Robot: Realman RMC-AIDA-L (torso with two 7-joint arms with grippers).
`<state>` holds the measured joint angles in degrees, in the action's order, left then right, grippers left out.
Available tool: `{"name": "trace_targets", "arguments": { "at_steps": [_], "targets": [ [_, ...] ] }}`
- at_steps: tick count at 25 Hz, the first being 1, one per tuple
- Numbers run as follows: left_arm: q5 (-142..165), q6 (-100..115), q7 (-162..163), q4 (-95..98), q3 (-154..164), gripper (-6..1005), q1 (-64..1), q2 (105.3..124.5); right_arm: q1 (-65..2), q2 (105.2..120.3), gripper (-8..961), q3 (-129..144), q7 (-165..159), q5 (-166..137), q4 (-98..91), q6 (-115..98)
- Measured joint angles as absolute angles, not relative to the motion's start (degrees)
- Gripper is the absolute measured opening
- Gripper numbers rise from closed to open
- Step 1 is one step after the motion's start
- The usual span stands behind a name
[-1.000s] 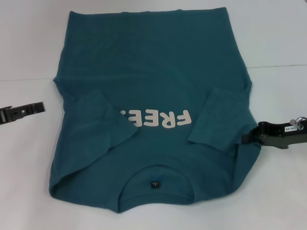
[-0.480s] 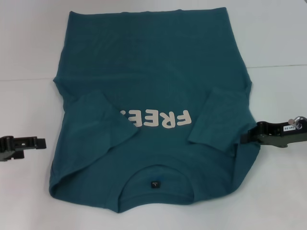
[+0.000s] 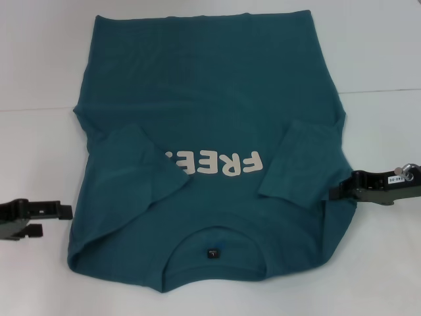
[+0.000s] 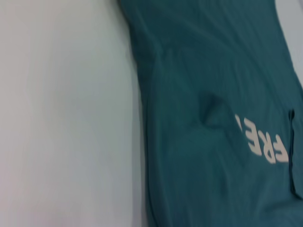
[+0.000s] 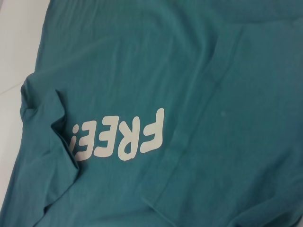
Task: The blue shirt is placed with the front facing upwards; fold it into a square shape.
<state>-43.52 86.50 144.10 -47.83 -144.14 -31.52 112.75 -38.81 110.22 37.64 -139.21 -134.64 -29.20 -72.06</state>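
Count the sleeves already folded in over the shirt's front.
2. The left sleeve lies folded inward on the blue shirt, covering the end of the lettering; the right sleeve lies folded in beside its other end.

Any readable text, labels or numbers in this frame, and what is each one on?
"FREE": cream block letters on the shirt chest, upside down in the head view; a folded sleeve partly covers the exclamation mark that follows.
Neck tag: mark too small to read.
White label on the right gripper: characters too small to read.
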Motion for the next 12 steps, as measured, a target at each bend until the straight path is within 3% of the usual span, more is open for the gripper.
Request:
{"name": "trace_targets", "arguments": {
  "at_steps": [12],
  "targets": [
    [-42.9, 91.8, 146.1, -47.8, -144.1, 896, -32.1, 112.96, -38.6, 110.61, 37, 38.4, -138.9, -134.6, -30.2, -72.1]
  ]
}}
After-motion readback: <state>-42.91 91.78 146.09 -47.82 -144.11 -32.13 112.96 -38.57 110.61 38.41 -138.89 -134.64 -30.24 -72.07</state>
